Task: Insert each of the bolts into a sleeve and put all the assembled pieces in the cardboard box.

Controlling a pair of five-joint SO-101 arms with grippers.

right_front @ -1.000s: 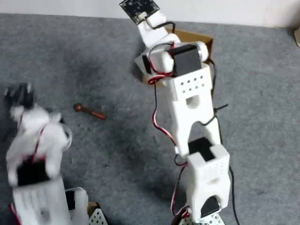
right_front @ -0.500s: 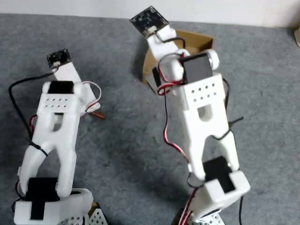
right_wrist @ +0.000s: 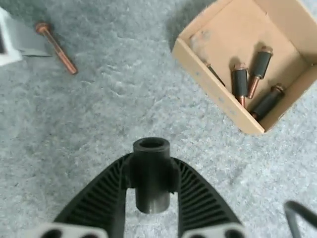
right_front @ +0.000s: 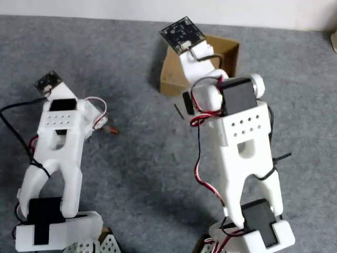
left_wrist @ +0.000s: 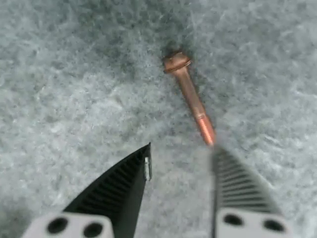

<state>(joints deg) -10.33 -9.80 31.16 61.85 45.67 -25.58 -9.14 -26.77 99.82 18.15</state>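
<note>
A copper bolt (left_wrist: 190,94) lies on the grey carpet just ahead of my open left gripper (left_wrist: 182,161), its threaded tip near one finger. The high view shows only the bolt's tip (right_front: 111,130) beside the left arm. My right gripper (right_wrist: 151,163) is shut on a black sleeve (right_wrist: 151,193), held upright with its bore facing the camera. From the right wrist, the same bolt (right_wrist: 54,47) lies off to one side. The cardboard box (right_wrist: 218,91) holds four assembled bolt-and-sleeve pieces (right_wrist: 240,79). In the high view the box (right_front: 171,74) sits at the back, partly hidden by the right arm.
Grey carpet covers the table. A white part of the left arm (right_wrist: 10,34) shows beside the bolt in the right wrist view. A white wall edge runs along the back of the high view. Open carpet lies between the two arms.
The left arm swung in from the far left and now stands over the bolt. The right arm drew back from the box, toward the right and nearer the front.
</note>
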